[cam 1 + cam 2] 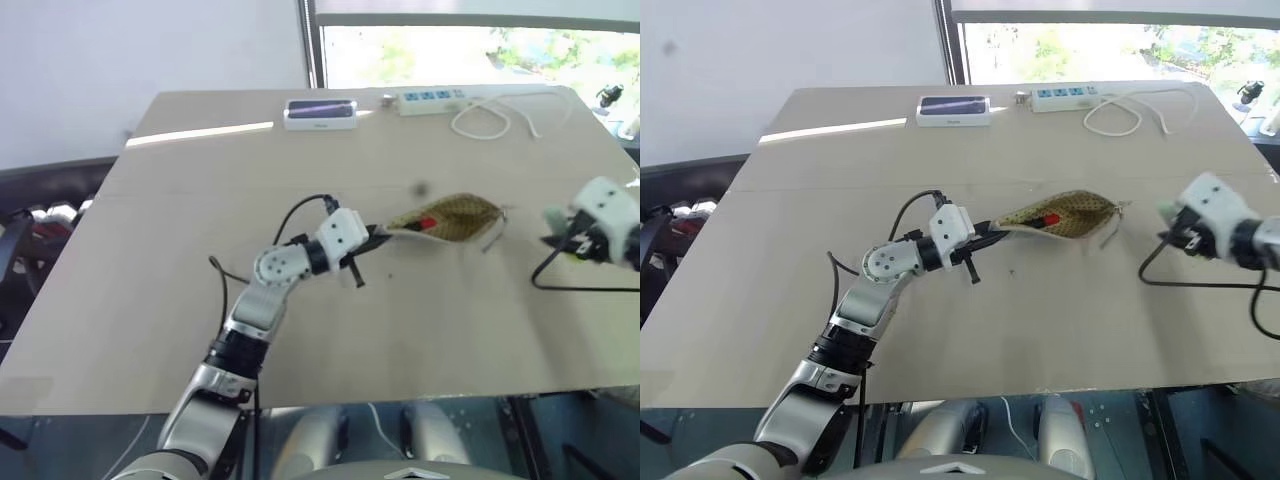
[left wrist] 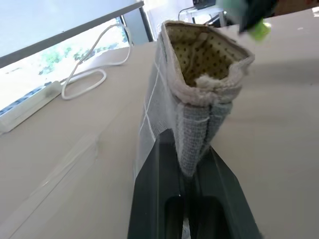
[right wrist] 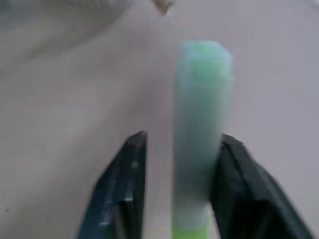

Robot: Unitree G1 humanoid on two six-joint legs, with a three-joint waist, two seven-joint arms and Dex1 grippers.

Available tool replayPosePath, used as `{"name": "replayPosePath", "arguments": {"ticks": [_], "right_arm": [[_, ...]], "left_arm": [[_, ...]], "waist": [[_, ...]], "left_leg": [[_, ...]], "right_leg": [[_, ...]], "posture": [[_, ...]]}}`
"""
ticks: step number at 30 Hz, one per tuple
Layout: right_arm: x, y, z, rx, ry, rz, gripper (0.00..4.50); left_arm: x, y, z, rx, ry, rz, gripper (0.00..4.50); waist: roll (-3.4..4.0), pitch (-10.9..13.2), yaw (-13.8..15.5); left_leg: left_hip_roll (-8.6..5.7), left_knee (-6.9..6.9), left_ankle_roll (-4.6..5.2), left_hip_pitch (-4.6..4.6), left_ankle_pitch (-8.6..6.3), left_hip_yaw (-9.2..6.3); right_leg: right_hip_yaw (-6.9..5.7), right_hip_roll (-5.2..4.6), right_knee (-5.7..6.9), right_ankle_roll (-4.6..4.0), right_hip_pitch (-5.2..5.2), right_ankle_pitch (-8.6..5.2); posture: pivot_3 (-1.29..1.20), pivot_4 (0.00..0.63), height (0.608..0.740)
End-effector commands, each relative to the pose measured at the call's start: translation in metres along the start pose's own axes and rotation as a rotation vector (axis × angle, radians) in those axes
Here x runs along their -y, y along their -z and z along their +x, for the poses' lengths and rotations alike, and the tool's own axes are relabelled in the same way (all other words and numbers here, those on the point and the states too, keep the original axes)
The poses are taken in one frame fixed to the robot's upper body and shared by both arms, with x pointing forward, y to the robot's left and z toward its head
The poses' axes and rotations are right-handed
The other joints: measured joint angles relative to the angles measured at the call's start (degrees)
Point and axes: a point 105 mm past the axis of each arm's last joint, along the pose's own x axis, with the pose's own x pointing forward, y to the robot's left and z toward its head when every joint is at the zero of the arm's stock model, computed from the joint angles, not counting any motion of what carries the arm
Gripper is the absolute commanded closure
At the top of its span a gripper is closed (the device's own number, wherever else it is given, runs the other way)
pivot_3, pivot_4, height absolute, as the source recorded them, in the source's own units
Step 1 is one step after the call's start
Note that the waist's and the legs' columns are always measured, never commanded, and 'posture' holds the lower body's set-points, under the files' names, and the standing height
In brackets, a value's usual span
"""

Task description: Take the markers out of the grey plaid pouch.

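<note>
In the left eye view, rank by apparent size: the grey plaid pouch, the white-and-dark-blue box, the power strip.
1. grey plaid pouch, largest, held open by the left gripper.
2 and 3. power strip and white-and-dark-blue box look about alike; both sit at the table's far edge, so no firm ranking.

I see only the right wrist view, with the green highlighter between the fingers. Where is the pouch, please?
Observer: The pouch is at the middle of the table, to the left of the right gripper.
Operator: Is something holding it?
Observer: Yes, the left gripper is shut on its left end.
Operator: Is the red marker out?
Observer: No, the red marker shows inside the pouch's open mouth.
</note>
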Motion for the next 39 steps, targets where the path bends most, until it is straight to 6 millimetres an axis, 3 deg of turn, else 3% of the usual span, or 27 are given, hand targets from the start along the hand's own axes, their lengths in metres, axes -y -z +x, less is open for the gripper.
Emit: {"name": "replayPosePath", "arguments": {"ticks": [1, 3, 10, 13, 17, 19, 20, 27, 34, 36, 39], "right_arm": [[0.021, -0.019, 0.001, 0.055, 0.11, -0.087, 0.61], [0.026, -0.024, 0.002, 0.051, 0.131, -0.139, 0.1], [0.019, -0.084, -0.016, 0.276, 0.101, -0.17, 0.1], [0.008, -0.106, -0.026, 0.371, 0.055, -0.169, 1.39], [-0.033, -0.131, -0.034, 0.48, -0.12, -0.197, 3.42], [-0.051, -0.137, -0.033, 0.498, -0.178, -0.208, 4.26], [-0.056, -0.138, -0.032, 0.498, -0.195, -0.207, 4.4], [-0.079, -0.128, -0.005, 0.479, -0.261, -0.176, 4.4], [-0.075, -0.111, 0.036, 0.35, -0.208, -0.322, 4.4], [-0.084, -0.107, 0.042, 0.311, -0.247, -0.404, 3.89], [-0.093, -0.103, 0.046, 0.272, -0.286, -0.5, 2.56]], "left_arm": [[-0.001, -0.014, 0.0, 0.046, -0.007, 0.023, 4.5], [-0.001, -0.015, 0.0, 0.045, -0.008, 0.02, 4.5], [0.002, -0.014, 0.0, 0.047, -0.014, -0.01, 4.5], [0.003, -0.014, 0.001, 0.049, -0.01, -0.018, 4.5], [0.003, -0.014, 0.003, 0.055, -0.003, -0.031, 4.5], [0.003, -0.015, 0.005, 0.062, -0.002, -0.041, 4.5], [0.003, -0.015, 0.005, 0.065, -0.002, -0.045, 4.5], [0.008, -0.02, 0.009, 0.101, 0.013, -0.093, 4.5], [0.021, -0.024, 0.012, 0.123, 0.09, -0.14, 4.5], [0.024, -0.024, 0.013, 0.117, 0.113, -0.136, 4.5], [0.026, -0.024, 0.015, 0.121, 0.123, -0.152, 4.5]], "waist": [[0.02, 0.02, -0.02], [0.05, 0.03, 0.14], [0.04, 0.04, 0.49], [0.04, 0.04, 0.48], [0.04, 0.04, 0.49], [0.03, 0.04, 0.5], [0.03, 0.04, 0.51], [0.03, 0.04, 0.47], [0.04, 0.04, 0.33], [0.04, 0.04, 0.28], [0.04, 0.04, 0.32]], "left_leg": [[0.0, 0.0, 0.0, 0.0, 0.0, 0.01], [-0.02, 0.02, 0.0, -0.02, 0.0, 0.01], [-0.02, 0.0, 0.0, -0.06, 0.0, -0.07], [-0.02, 0.02, 0.0, -0.07, 0.0, -0.07], [-0.02, 0.01, 0.0, -0.08, 0.0, -0.14], [-0.02, 0.01, 0.0, -0.08, 0.0, -0.15], [-0.02, 0.02, 0.0, -0.09, 0.0, -0.15], [-0.02, 0.04, 0.0, -0.09, 0.0, -0.15], [-0.03, 0.05, 0.0, -0.06, 0.0, -0.13], [-0.03, 0.05, 0.0, -0.06, 0.0, -0.12], [-0.02, 0.03, -0.01, -0.06, 0.0, -0.14]], "right_leg": [[0.01, 0.0, -0.01, 0.0, 0.0, 0.0], [0.01, -0.01, -0.02, 0.0, 0.0, 0.0], [-0.05, -0.01, -0.09, 0.0, 0.0, 0.0], [-0.05, 0.0, -0.08, 0.0, 0.0, 0.0], [-0.1, -0.01, -0.09, 0.0, 0.01, 0.0], [-0.1, -0.01, -0.1, 0.0, 0.02, 0.0], [-0.1, -0.02, -0.1, 0.0, 0.02, 0.0], [-0.12, -0.02, -0.07, 0.0, 0.02, 0.0], [-0.12, 0.0, -0.05, 0.0, 0.01, 0.0], [-0.1, 0.0, -0.05, 0.0, -0.01, 0.0], [-0.13, 0.01, -0.07, 0.0, -0.01, 0.0]], "posture": [[0.0, 0.15, 0.74], [0.0, 0.15, 0.74], [0.0, 0.15, 0.74], [0.0, 0.15, 0.74], [0.0, 0.15, 0.74], [0.0, 0.15, 0.74], [0.0, 0.15, 0.74], [0.0, 0.15, 0.74], [0.0, 0.15, 0.74], [0.0, 0.15, 0.74], [0.0, 0.15, 0.74]]}}
